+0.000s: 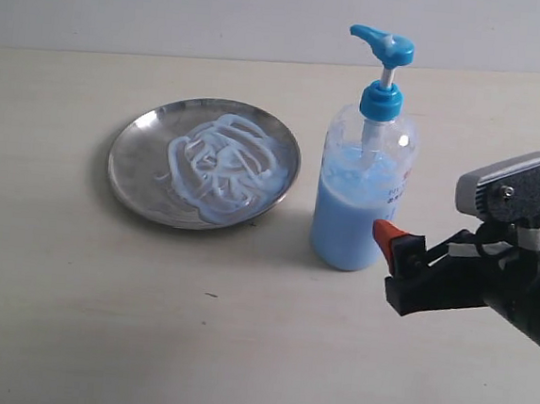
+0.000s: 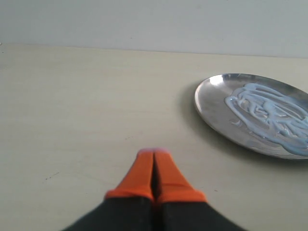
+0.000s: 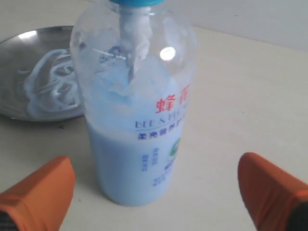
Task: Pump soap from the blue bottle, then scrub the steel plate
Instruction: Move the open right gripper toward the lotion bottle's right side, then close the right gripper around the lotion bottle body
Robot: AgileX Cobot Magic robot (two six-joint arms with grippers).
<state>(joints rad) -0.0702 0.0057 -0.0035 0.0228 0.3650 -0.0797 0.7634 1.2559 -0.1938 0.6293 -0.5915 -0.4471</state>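
Observation:
The blue bottle [image 1: 360, 196] stands upright right of the steel plate [image 1: 136, 167], its blue pump head [image 1: 383, 46] raised. Pale blue soap [image 1: 221, 165] lies in swirled streaks across the plate. My right gripper [image 1: 396, 270] is low at the bottle's right side, open. In the right wrist view the bottle [image 3: 139, 134] stands just ahead of the right gripper [image 3: 156, 188], between its wide-spread orange fingertips [image 3: 41, 190], touching neither. My left gripper [image 2: 154, 154] is shut on nothing, over bare table left of the plate [image 2: 207, 103] with its soap [image 2: 269, 113].
A pale wall [image 1: 174, 5] runs along the table's far edge behind the plate and the bottle. The right arm's black body and grey camera housing [image 1: 522, 191] fill the right side of the exterior view. The left arm is outside that view.

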